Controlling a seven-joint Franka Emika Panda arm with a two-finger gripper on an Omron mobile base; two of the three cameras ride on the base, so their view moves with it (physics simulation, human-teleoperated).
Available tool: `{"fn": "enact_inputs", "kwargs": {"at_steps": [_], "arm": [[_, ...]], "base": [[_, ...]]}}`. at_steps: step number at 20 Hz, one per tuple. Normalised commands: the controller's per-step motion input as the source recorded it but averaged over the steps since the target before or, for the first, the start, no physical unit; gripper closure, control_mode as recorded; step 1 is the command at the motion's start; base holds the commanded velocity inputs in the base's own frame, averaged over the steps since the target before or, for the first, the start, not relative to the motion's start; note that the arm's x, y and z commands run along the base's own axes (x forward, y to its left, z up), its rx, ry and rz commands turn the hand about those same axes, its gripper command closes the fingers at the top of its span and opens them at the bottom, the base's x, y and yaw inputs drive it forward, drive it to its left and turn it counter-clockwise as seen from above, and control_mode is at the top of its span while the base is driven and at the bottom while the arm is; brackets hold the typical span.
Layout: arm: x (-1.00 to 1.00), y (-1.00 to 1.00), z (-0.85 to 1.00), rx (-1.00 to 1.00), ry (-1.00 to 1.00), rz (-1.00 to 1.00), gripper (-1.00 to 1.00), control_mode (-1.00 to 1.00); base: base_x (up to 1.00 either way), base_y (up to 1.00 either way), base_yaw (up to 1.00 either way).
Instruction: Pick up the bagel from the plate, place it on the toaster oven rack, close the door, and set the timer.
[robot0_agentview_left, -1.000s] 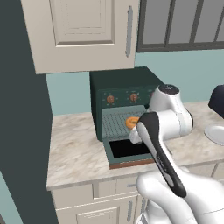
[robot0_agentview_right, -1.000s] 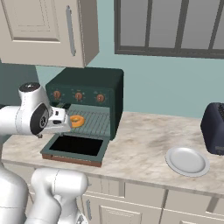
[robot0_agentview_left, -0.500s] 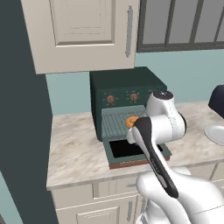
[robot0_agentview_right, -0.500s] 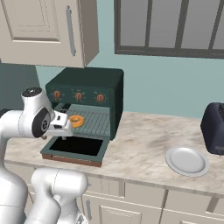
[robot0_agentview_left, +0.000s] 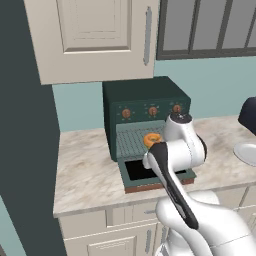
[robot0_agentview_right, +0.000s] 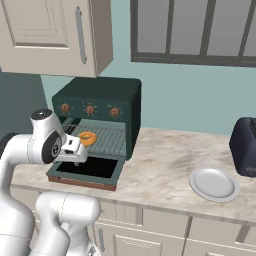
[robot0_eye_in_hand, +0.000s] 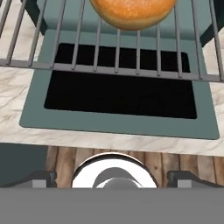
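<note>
**Inspector:** Bagel (robot0_agentview_left: 152, 139): lying flat on the toaster oven rack (robot0_agentview_left: 134, 142), near its front edge. The rack is drawn out of the dark green oven (robot0_agentview_left: 142, 100), above the lowered door. Nothing touches the bagel.

**Clerk:** And left of the oven?

**Inspector:** Bare marble counter (robot0_agentview_left: 85, 170), ending at a dark wall panel. A cream wall cabinet (robot0_agentview_left: 95, 35) hangs above.

**Clerk:** The door itself?

**Inspector:** The door (robot0_agentview_right: 87, 170) is folded down flat over the counter's front, black glass facing up. In the hand view the rack's wires (robot0_eye_in_hand: 118, 48) cross above the door's glass (robot0_eye_in_hand: 120, 96), the bagel (robot0_eye_in_hand: 131, 12) sits at the top of the frame, and wooden flooring shows beyond the counter edge.

**Clerk:** The gripper?

**Inspector:** The gripper (robot0_agentview_right: 75, 150) is just in front of the rack, over the open door, apart from the bagel. Both fingertips (robot0_eye_in_hand: 41, 178) stand far apart at the frame's bottom corners, with nothing between them. Spread wide, empty.

**Clerk:** To the right?

**Inspector:** The plate (robot0_agentview_right: 214, 184) sits on the counter, well apart from the oven, nothing on it. Just beyond stands a dark toaster (robot0_agentview_right: 245, 145).
</note>
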Motion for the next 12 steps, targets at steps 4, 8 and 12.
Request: {"fn": "enact_inputs", "kwargs": {"at_steps": [4, 8, 12], "arm": [[0.39, 0.0, -0.19, 0.0, 0.0, 0.0, -1.0, -1.0], [0.51, 0.0, -0.11, 0.0, 0.0, 0.0, -1.0, -1.0], [0.54, 0.0, -0.06, 0.0, 0.0, 0.0, -1.0, -1.0]], "base": [[0.0, 0.0, 0.0], [0.0, 0.0, 0.0], [0.0, 0.0, 0.0]]}}
